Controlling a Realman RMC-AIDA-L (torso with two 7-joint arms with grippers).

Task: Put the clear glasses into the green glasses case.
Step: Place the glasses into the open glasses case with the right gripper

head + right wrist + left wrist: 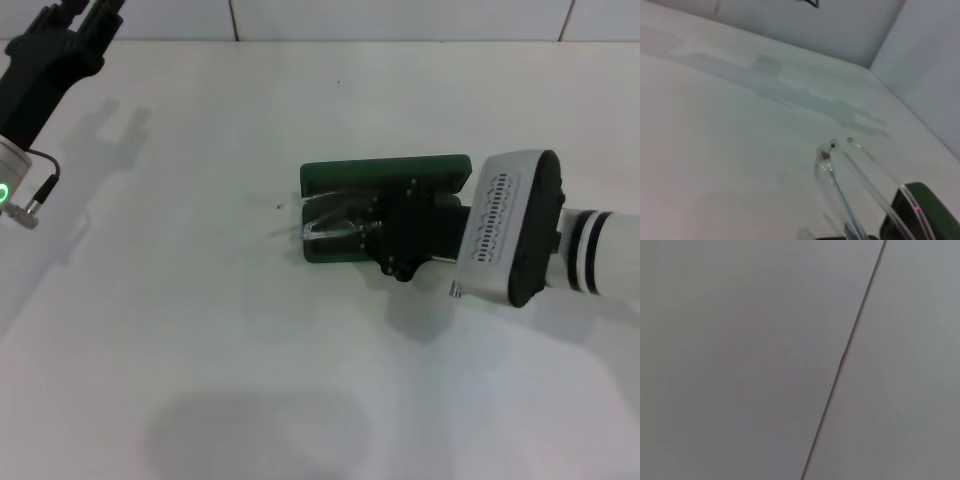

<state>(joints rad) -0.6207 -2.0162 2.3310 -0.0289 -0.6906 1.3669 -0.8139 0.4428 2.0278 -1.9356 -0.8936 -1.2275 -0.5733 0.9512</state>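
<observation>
Right gripper (375,235) positioned low over green glasses case (400,175); fingers nearly closed, holding clear glasses. Clear glasses (322,228) seen at gripper tip, lying partly across case's open end, thin arms (860,175) projected past case edge over white table (200,350). Step judged: placement of glasses into case, not yet finished. Next move judged to call for arms being brought inside case rim before release. Left gripper (85,20) parked at far left, raised, well apart.
</observation>
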